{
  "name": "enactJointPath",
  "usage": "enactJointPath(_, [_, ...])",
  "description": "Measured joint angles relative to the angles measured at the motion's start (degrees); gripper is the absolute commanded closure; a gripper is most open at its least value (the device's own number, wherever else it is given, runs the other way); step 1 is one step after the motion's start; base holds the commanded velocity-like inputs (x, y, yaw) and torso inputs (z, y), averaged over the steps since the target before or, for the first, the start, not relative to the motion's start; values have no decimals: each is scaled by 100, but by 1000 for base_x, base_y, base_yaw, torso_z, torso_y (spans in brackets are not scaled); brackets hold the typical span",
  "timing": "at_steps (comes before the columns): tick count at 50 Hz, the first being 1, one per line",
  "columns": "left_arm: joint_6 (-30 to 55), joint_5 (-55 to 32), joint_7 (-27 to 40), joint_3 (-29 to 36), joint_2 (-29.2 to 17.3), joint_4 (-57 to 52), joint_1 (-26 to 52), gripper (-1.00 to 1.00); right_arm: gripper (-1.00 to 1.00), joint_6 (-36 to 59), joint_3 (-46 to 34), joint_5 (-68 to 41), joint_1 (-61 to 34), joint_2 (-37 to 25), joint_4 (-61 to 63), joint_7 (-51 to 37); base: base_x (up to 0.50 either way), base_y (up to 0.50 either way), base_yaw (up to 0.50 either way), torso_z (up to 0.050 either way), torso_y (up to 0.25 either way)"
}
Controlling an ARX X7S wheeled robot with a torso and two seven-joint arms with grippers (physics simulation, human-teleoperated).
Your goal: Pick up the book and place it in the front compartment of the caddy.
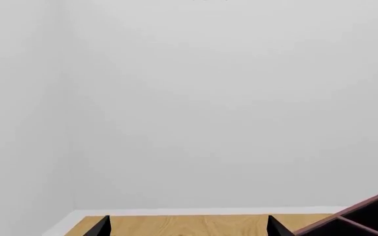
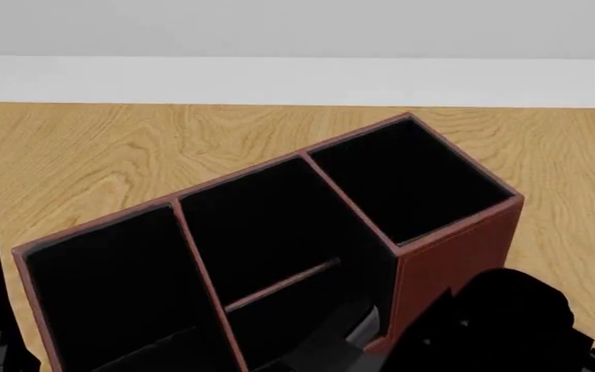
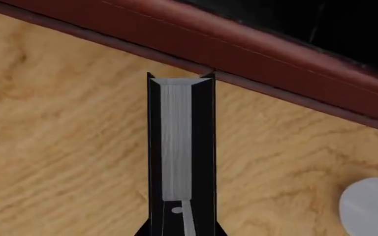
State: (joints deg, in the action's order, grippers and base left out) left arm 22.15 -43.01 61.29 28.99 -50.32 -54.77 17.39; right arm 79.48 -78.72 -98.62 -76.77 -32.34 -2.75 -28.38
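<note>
- Right gripper [image 3: 181, 232]: clamped on the book [image 3: 181, 147] across its black covers, pale page edge facing the wrist camera, far end up against the outer wall of the caddy [image 3: 287, 54] as seen from there.
- Left gripper [image 1: 189, 227]: spread wide, nothing between the tips, parked off the caddy's corner.
- Book's place now: in the right grasp, over bare table [image 3: 57, 147] in the wrist view, at the caddy's near side, apparently not yet seated in the front compartment [image 2: 287, 329].
- Step in hand, by judgement: carrying the book over the near wall and down into that small cell.
- To do it well: lift until the lower end clears the rim, turn the slab parallel to the short crosswise divider [image 2: 282, 284], centre between the two long partitions, then lower straight and release only once the bottom is supported.
- Avoid dragging along the red wall; likely to shove the caddy or twist the book in the pads.
- Keep clear of the pale rounded object [image 3: 371, 209] beside the caddy, probably the mug but cropped.
- Hard to read: in the head view the dark right arm [image 2: 510, 322] covers the near corner, and a black-and-grey shape by the front cell cannot be told from book or finger.
- Height of the book above the table: cannot tell.
</note>
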Motion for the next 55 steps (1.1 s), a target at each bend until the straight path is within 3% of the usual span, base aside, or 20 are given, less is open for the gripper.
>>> enactJointPath(28, [26, -53, 70, 14, -51, -89, 86, -100, 100, -378, -275, -2550, -621, -907, 1368, -2134, 0, 0, 0, 0, 0])
enactJointPath(55, [-40, -8, 82, 74, -58, -85, 103, -100, 100, -1031, -683, -4943, -2477, -1466, 2951, -3992, 0, 0, 0, 0, 1])
